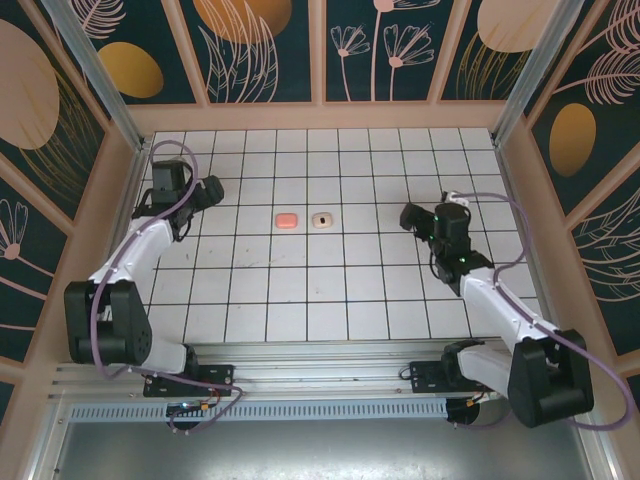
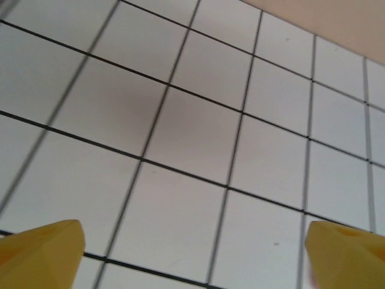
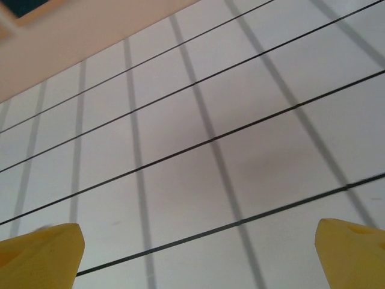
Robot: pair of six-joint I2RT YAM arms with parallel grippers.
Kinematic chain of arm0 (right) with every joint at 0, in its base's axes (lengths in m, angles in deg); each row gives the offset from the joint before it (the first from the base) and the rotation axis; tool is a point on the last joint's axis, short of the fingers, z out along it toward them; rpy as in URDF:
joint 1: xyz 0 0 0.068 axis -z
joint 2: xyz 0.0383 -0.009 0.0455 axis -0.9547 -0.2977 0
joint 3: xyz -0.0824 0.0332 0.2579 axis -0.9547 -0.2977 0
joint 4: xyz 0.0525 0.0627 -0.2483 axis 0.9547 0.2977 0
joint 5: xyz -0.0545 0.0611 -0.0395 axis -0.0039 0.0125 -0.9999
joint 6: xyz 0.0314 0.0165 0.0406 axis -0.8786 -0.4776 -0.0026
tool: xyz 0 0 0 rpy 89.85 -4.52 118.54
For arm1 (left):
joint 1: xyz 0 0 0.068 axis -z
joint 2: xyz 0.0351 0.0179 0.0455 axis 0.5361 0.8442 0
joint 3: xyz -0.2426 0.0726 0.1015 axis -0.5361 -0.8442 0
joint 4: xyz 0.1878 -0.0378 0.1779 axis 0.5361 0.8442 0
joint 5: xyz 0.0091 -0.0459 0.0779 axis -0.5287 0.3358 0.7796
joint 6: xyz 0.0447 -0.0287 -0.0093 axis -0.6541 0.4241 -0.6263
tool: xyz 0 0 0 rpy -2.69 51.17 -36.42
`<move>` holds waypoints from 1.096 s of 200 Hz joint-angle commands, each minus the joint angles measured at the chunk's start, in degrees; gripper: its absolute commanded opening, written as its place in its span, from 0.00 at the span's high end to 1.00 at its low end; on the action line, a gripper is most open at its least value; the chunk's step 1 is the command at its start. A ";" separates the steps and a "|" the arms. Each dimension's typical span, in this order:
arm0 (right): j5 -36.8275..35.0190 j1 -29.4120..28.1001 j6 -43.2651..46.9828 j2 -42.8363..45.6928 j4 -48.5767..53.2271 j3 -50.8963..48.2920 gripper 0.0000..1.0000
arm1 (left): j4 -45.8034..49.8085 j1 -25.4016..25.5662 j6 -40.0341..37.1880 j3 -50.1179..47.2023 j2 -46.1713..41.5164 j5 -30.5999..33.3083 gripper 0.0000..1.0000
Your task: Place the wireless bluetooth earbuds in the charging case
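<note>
Near mid-table, two small rounded cases are lying side by side, just apart: pink case (image 1: 287, 219) on the left, cream case (image 1: 322, 219) on the right w/ a dark spot at its centre. Whether either is lying open, or what the spot is, can't tell at this size; earbuds are too small to pick out.

Left gripper (image 1: 211, 191) is hanging over the far-left tiles of the table (image 1: 340, 300), well apart from the pink case. Left wrist cam is showing its yellow fingers (image 2: 40, 253) spread wide at the bottom corners, released, bare white tile btwn them.

Right gripper (image 1: 409, 216) is sitting over the right-hand tiles, pointing toward the cream case but well clear of it. Its fingers (image 3: 40, 256) are likewise spread wide, gripping nothing, w/ gridded tile btwn them.
</note>
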 commanded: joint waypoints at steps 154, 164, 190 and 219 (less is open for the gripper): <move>8.41 10.58 24.82 -3.25 -57.11 -27.58 0.01 | -77.06 -0.27 -13.48 -46.25 -5.93 21.76 0.01; 9.55 10.62 24.68 -5.15 -58.99 -27.28 0.01 | -81.01 -0.26 -12.87 -47.32 -4.43 22.18 0.02; 11.77 10.77 25.64 -12.48 -64.42 -24.59 0.01 | -95.85 0.84 -16.91 -51.72 2.17 15.79 0.01; 13.55 11.28 25.99 -19.80 -63.00 -20.01 0.01 | -87.35 1.58 -16.64 -46.39 4.15 17.49 0.01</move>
